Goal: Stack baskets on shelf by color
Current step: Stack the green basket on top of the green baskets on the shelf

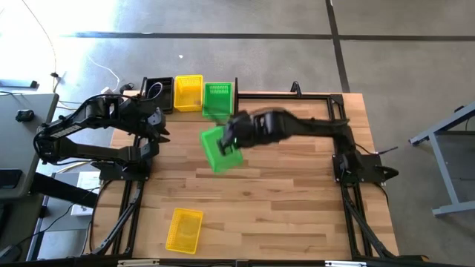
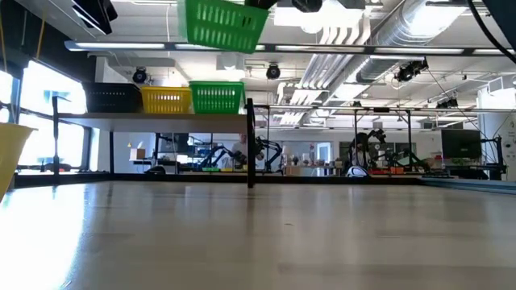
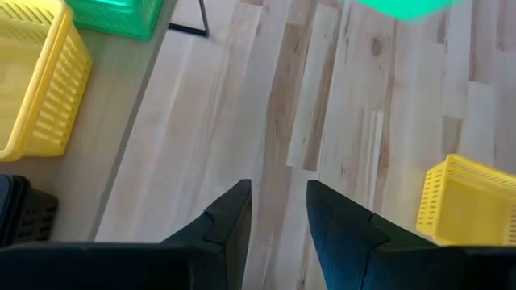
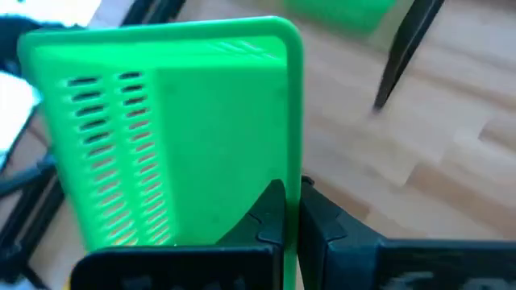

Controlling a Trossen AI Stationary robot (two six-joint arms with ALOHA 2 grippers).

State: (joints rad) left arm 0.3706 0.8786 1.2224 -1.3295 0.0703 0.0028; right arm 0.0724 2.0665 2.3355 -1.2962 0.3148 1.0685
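**Inspector A:** High view first. We find the right gripper (image 1: 231, 141) above the middle of the table (image 1: 297, 215), carrying a green basket (image 1: 220, 149) clear of the boards. The shelf (image 1: 165, 110) lies at the far edge, toward the left arm's side, and holds a black basket (image 1: 156, 92), a yellow basket (image 1: 188, 93) and a second green basket (image 1: 217, 99) in a row.

**Inspector B:** We confirm from the low view: the carried basket hangs higher than the shelf row and just to the near side of it. Its long axis sits tilted, not squared to the shelf. Its place, we judge, is on top of the shelved green one, so the move runs from the jaws toward the far edge, with a turn to square it.

**Inspector A:** Jaws?

**Inspector B:** On the right wrist view the two fingers pinch the basket's rim, nearly pressed together on the thin wall. The left gripper (image 3: 278, 213) waits beside the shelf, holding nothing, jaws parted a little.

**Inspector A:** We note another yellow basket (image 1: 184, 230) lying on the near side of the table, well apart from both grippers.
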